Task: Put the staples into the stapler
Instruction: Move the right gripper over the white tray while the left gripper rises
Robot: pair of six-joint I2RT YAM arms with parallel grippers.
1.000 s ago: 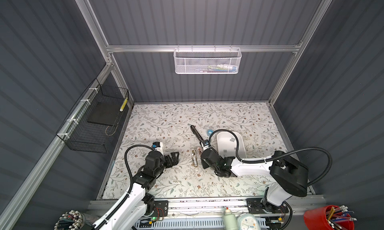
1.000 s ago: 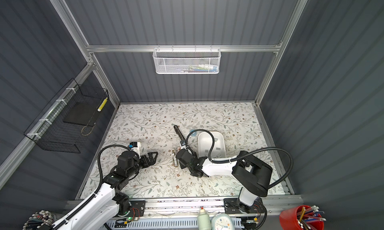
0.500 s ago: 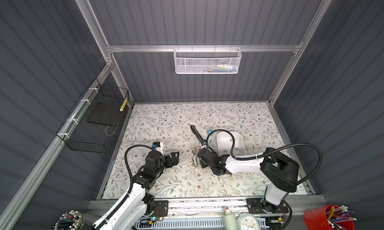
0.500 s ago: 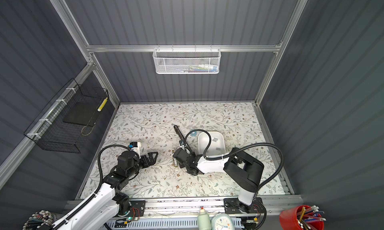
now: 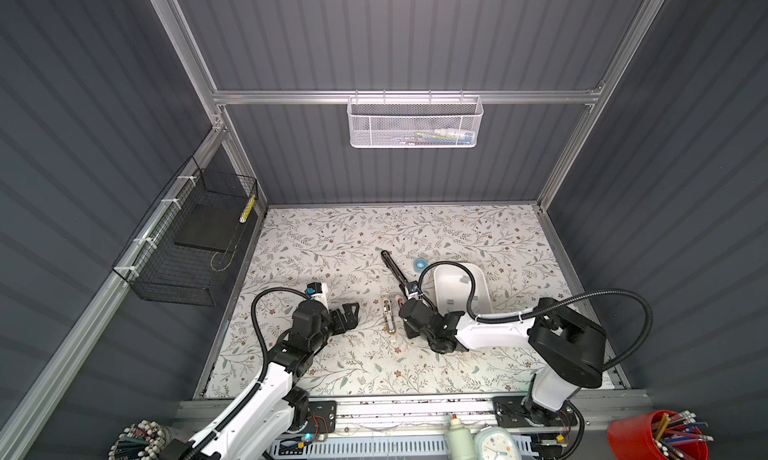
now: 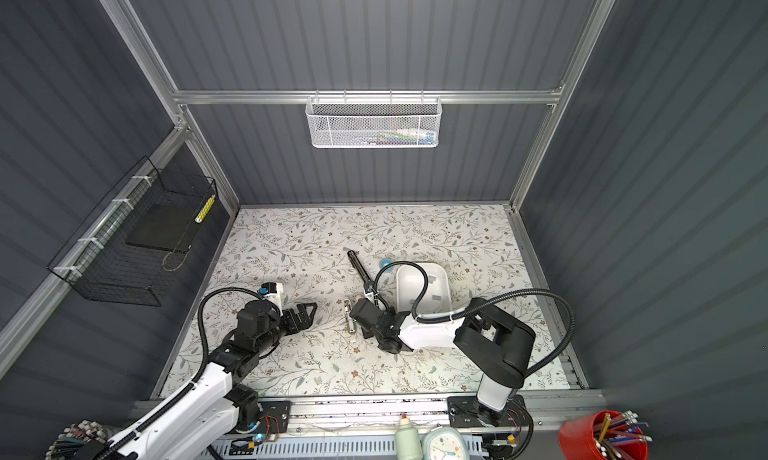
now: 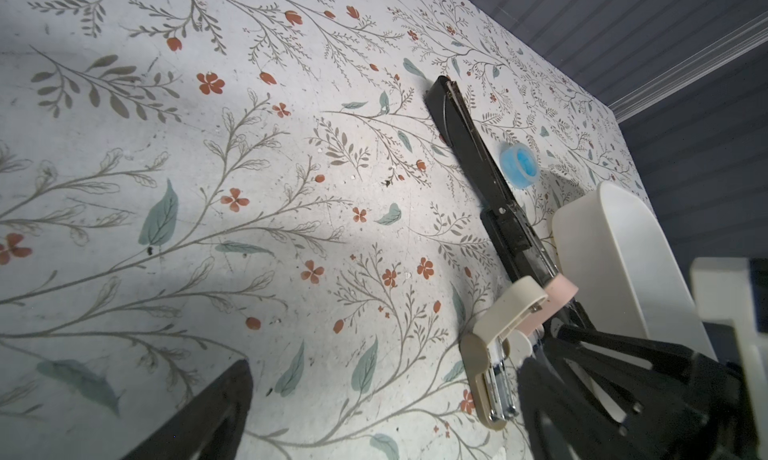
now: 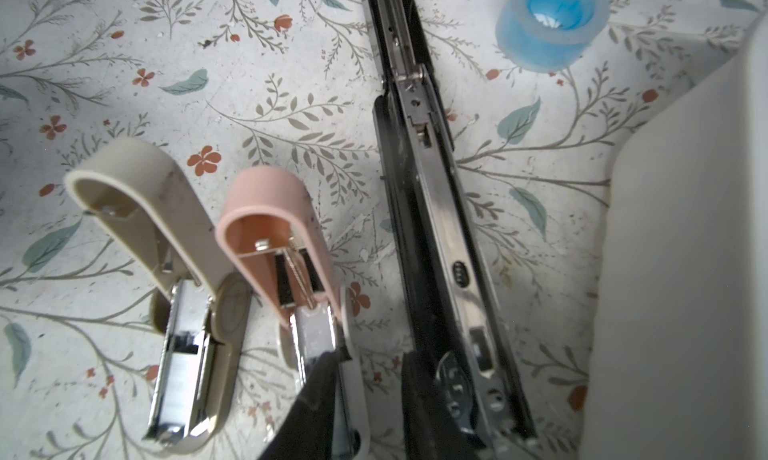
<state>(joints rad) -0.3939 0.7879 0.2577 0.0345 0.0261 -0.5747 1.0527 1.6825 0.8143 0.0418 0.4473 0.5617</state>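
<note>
Obs.: the black stapler point(image 5: 394, 268) lies opened out flat on the floral surface point(image 5: 316, 245), and the right wrist view shows its chrome channel facing up. The staples point(image 5: 460, 279) show only as small grey strips inside the white tray point(image 5: 484, 289), just beside the stapler. I see none in the channel, though glare makes that unsure. The right claw point(image 8: 370, 356) sits low at the stapler's near end, between it and the pink stapler point(image 8: 266, 212). Its jaws are a little apart and nothing shows between them. One finger point(image 8: 320, 391) overlaps the pink stapler's metal magazine; whether it touches or is just above, I cannot tell. The beige stapler point(image 8: 141, 187) lies beside the pink one. The left claw point(image 5: 354, 315) is spread wide and holds nothing, over bare surface apart from the staplers. Judgement: loading is not yet done, and the step in hand is getting one strip into the black channel. To do it well, lift clear of the pink stapler first so it is not dragged. Take a single strip from the tray by its long edges, turn it parallel to the channel, and lower it flat with the legs down. Let go only once it is seated. The left claw could pin the stapler's far arm to stop it skating. Risks: the strip may tilt or snap, or the blue ring point(image 8: 552, 25) may be nudged.
</note>
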